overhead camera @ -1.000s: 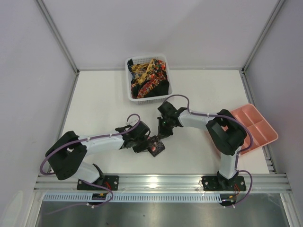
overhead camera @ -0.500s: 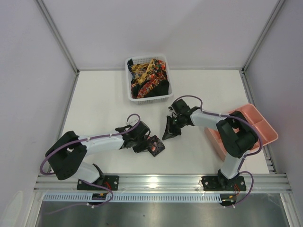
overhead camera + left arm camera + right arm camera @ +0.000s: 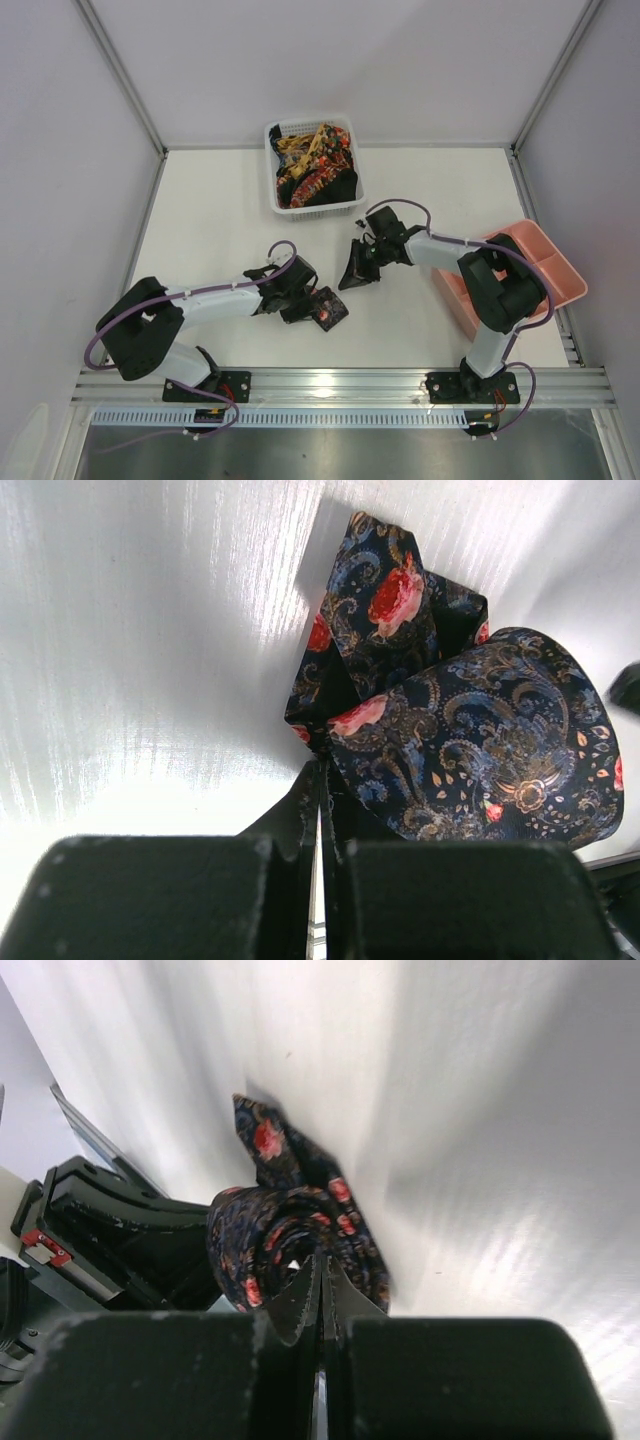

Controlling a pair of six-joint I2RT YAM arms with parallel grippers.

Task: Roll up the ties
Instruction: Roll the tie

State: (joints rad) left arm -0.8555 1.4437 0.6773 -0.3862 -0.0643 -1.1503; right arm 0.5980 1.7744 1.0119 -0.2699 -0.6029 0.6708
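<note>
Left tool (image 3: pixel 320 775) pinching tie (image 3: pixel 470 730) | right tool (image 3: pixel 320 1285) closed, empty | pinch point hidden

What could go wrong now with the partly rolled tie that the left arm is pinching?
1. The left fingers pinch only a thin black edge of the tie; it could slip out.
2. The roll looks loose, with a pointed end sticking out, so a pull from either side may unwind it.

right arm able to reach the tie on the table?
Likely yes: the tie lies just beyond the right gripper, nothing between them; the left gripper holds its far side.
</note>
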